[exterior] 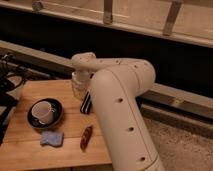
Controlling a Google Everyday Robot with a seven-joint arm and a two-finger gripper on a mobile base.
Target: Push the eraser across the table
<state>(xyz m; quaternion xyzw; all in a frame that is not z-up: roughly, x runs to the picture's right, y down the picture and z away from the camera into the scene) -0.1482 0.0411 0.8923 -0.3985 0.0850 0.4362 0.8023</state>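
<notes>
A small blue rectangular block (52, 138), which looks like the eraser, lies flat near the front edge of the wooden table (30, 92). My gripper (86, 104) hangs from the white arm (120, 95) and points down at the table's right part. It is behind and to the right of the blue block and well apart from it. A reddish-brown oblong object (86, 137) lies on the table just in front of the gripper, to the right of the blue block.
A white cup (44, 111) sits on a dark saucer (36, 120) at the table's left, behind the blue block. Dark equipment (9, 82) stands at the far left edge. A dark ledge and window rail run behind the table.
</notes>
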